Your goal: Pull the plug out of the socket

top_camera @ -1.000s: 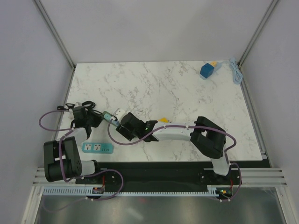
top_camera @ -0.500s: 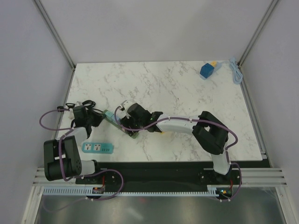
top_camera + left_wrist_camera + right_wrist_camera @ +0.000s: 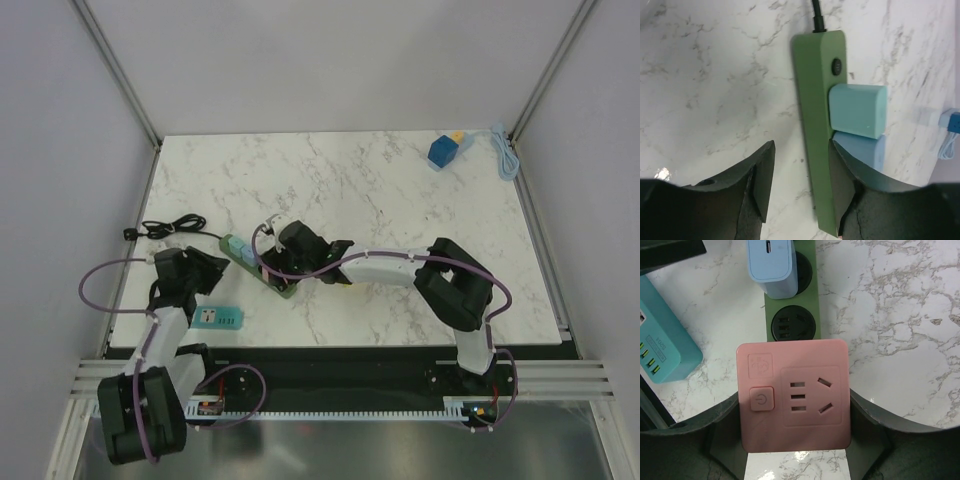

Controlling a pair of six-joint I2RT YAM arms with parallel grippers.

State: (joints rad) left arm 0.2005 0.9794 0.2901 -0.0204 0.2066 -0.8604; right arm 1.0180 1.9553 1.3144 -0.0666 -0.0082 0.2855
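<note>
Pink plug, pinched by right pincer, at green strip's end; left pincer spread.

Desk is white marble with grey veins. Between the right claw's black fingers there's a salmon-pink adapter. Just ahead of it is an olive-green power strip with black round sockets and a pale blue plug. Off to its left is a teal strip with yellow-green marks. Ahead of the left claw is a mint plug.
</note>
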